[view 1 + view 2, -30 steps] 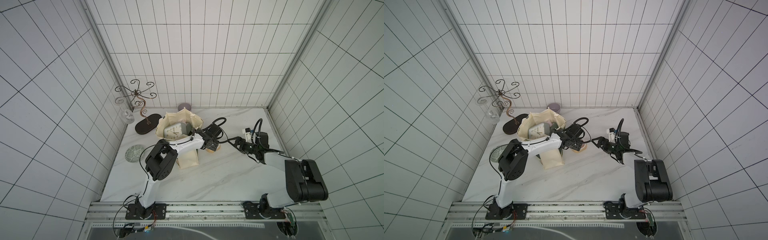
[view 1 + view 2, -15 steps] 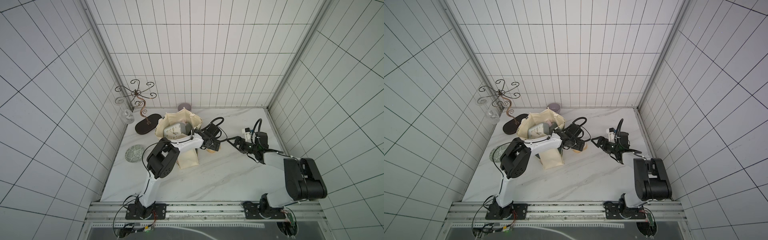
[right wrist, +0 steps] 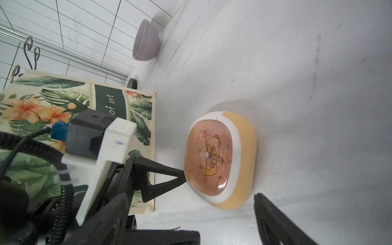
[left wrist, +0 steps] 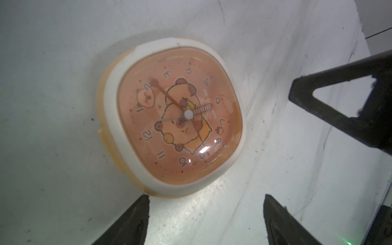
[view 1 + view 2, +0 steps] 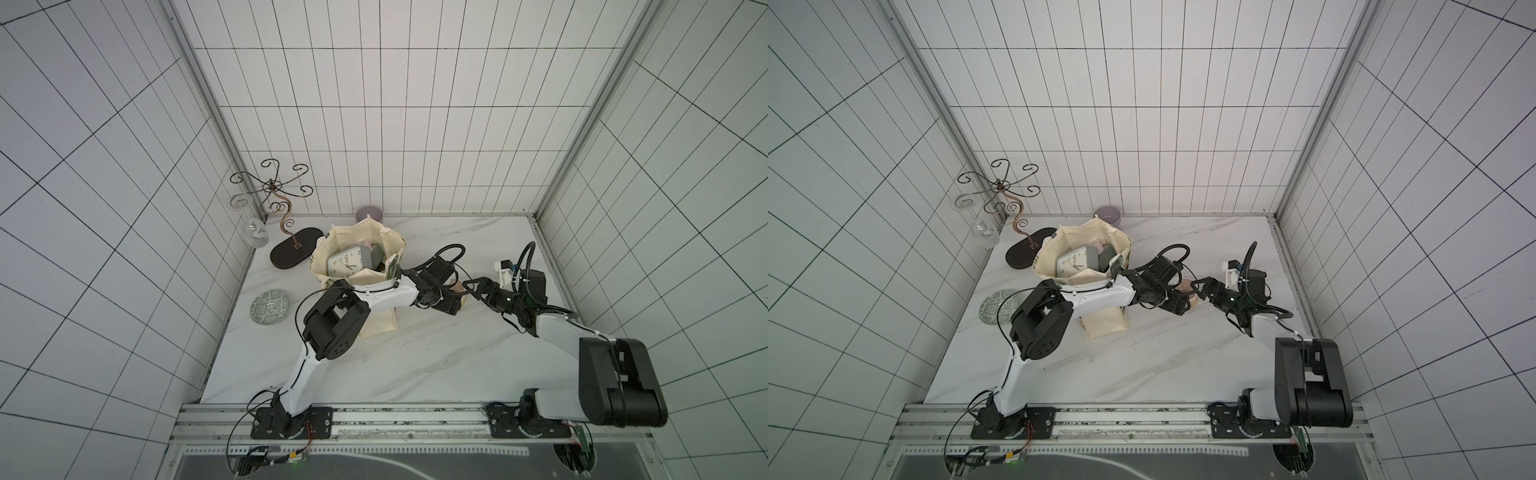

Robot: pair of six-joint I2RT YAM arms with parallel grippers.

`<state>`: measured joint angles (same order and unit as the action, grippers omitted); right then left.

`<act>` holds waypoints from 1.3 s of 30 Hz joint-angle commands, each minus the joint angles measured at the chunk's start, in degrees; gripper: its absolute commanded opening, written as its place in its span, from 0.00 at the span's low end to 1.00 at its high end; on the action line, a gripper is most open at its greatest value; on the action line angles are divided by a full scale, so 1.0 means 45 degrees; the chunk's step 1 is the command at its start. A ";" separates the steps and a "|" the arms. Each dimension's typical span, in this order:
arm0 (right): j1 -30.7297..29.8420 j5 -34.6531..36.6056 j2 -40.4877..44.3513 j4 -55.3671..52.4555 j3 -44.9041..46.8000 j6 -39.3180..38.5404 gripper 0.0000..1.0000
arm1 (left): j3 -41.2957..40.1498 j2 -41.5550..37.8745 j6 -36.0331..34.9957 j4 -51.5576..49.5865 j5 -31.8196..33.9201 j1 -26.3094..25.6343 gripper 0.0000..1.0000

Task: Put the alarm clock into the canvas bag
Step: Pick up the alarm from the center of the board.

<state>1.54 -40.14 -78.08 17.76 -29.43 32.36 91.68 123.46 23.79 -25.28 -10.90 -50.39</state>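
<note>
The alarm clock (image 4: 180,114), orange-faced with a cartoon bear, white rim and yellow body, lies face up on the marble table (image 5: 415,353), to the right of the canvas bag (image 5: 376,320). In both top views it peeks out between the two grippers (image 5: 1185,285). My left gripper (image 4: 205,197) hangs open over it, one fingertip (image 3: 169,169) at the face's rim. My right gripper (image 3: 191,196) is open beside the clock (image 3: 220,159), nothing held. The bag (image 3: 63,101) stands upright with its mouth open.
A grey-green clock with a white face (image 5: 347,264) sits inside the bag. Behind the bag are a purple bowl (image 5: 369,212), a scrolled metal stand on a dark oval base (image 5: 291,253) and a wine glass (image 5: 255,232). A patterned green dish (image 5: 269,307) lies at the left.
The left gripper has moved to the right and turned at the clock. The right gripper has crept slightly to the right.
</note>
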 commanded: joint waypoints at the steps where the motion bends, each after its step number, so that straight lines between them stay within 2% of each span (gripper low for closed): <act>1: 0.0271 -0.0143 0.0083 -0.0578 0.0555 -0.0482 0.86 | -0.0297 -0.0685 0.0095 0.0881 0.0383 0.0453 0.80; 5: 0.0369 -0.0793 -0.0431 -0.0639 0.0125 -0.0745 0.78 | -0.0005 -0.0443 0.0173 0.0735 0.0488 0.0836 0.78; 15: 0.0486 -0.1511 -0.1934 -0.0163 -0.0448 -0.0424 0.76 | -0.0021 0.0052 0.0562 0.2257 -0.0403 0.1101 0.75; 27: 0.0495 -0.2422 -0.3523 0.1802 -0.0589 0.0937 0.72 | 0.0666 0.1132 0.0768 0.2122 -0.0627 0.1107 0.63; 39: 0.0515 -0.2598 -0.4919 0.3281 -0.1012 0.2069 0.69 | 0.0752 0.1509 0.0734 0.2160 -0.0928 0.1274 0.54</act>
<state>3.46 -51.33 -98.83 29.28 -31.51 39.00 93.67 127.74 27.05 -16.49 -13.98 -45.04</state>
